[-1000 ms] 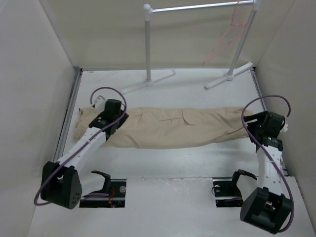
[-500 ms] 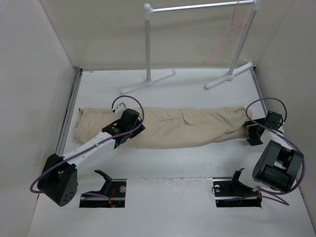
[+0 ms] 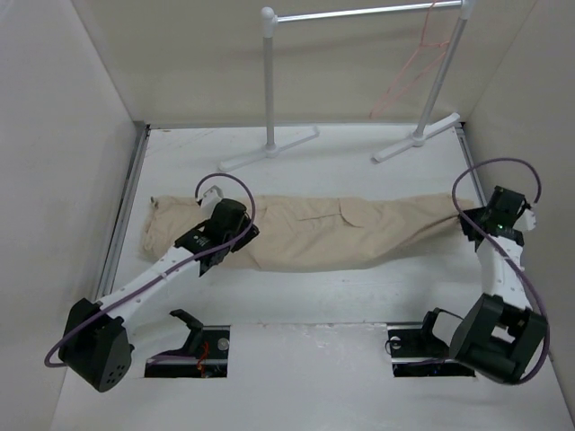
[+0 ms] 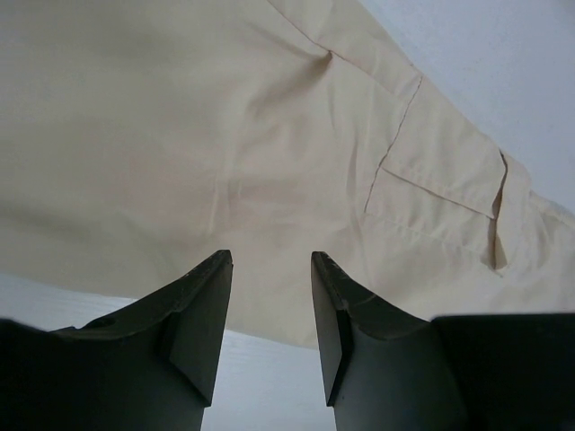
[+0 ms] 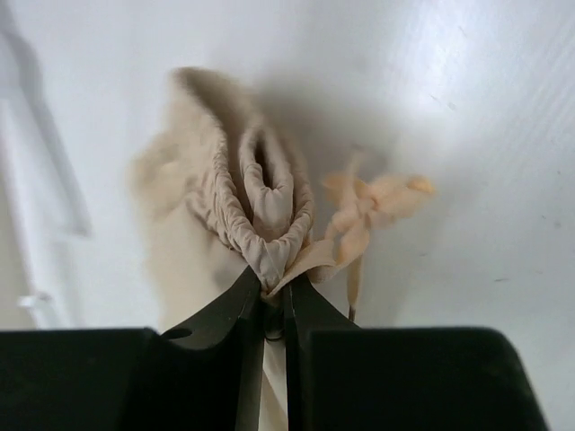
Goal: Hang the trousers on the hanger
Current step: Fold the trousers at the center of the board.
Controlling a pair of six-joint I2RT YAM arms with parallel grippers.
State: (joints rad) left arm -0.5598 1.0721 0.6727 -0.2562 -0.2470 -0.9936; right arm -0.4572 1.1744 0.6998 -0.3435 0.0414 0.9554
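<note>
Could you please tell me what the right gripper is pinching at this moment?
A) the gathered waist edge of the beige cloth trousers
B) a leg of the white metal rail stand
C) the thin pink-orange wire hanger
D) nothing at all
A: in the right wrist view the right gripper has its fingers closed on the bunched waist edge of the beige cloth trousers, just beside the drawstring bow.
</note>
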